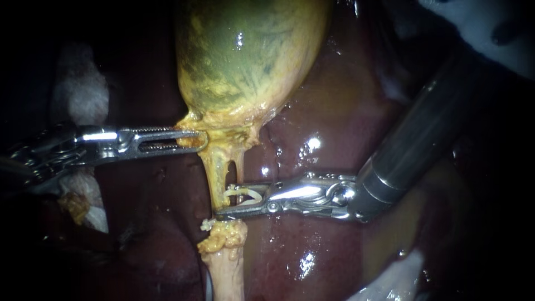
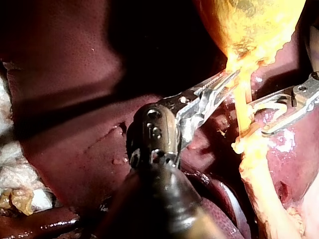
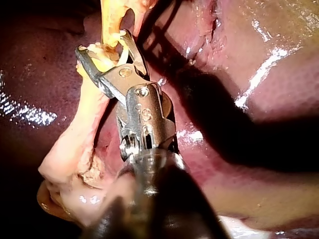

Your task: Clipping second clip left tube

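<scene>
Left instrument (image 1: pixel 192 139) jaws apparently clamped on gallbladder (image 1: pixel 251 50) neck; right instrument (image 1: pixel 237 199) jaws spread astride left tube (image 1: pixel 214 175), holding white clip (image 1: pixel 248 194) between them; liver (image 1: pixel 334 111) behind.

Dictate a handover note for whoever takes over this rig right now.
Left instrument: jaws shut on the gallbladder at its neck.
Right instrument: jaws stand apart, holding an open clip astride the left tube, below the gallbladder.
Done: clip brought onto the tube.
Left: check the tube sits fully inside the clip, squeeze it shut, release, back out.
</scene>
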`<state>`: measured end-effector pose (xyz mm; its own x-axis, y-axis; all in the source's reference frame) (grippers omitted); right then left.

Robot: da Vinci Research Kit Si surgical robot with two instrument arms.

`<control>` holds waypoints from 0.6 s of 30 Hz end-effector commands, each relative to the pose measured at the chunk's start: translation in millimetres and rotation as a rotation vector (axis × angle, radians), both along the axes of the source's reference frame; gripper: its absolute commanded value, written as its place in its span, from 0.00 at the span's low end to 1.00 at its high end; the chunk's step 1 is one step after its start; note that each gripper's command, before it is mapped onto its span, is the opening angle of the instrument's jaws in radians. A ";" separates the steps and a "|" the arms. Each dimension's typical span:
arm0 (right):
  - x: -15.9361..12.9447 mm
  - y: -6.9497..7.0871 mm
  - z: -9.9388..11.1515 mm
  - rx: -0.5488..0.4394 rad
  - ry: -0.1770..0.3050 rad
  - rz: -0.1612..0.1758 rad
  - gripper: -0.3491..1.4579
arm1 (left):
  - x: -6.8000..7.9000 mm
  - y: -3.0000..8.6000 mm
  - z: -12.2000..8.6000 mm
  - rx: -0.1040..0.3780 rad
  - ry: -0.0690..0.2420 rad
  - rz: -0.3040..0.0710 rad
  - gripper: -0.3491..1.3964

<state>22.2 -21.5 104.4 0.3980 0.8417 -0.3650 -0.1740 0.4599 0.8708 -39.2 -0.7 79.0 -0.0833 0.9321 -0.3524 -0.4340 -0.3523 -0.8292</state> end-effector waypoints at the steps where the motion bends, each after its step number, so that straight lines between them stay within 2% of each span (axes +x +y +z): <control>1: 0.0 0.0 0.2 -0.004 -0.008 0.000 0.48 | 0.0 0.0 0.0 0.000 0.001 0.000 0.00; 8: 0.2 0.6 0.7 -0.017 -0.108 -0.035 0.48 | -0.3 0.0 0.0 0.001 0.003 0.002 0.00; 18: 1.8 1.5 0.0 0.017 -0.128 -0.017 0.48 | -0.5 0.0 0.1 0.002 0.005 0.003 0.00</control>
<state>24.3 -20.0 104.3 0.4557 0.8405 -0.2932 -0.2794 0.4477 0.8494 -39.7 -0.7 79.0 -0.0876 0.9326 -0.3502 -0.4367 -0.3519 -0.8279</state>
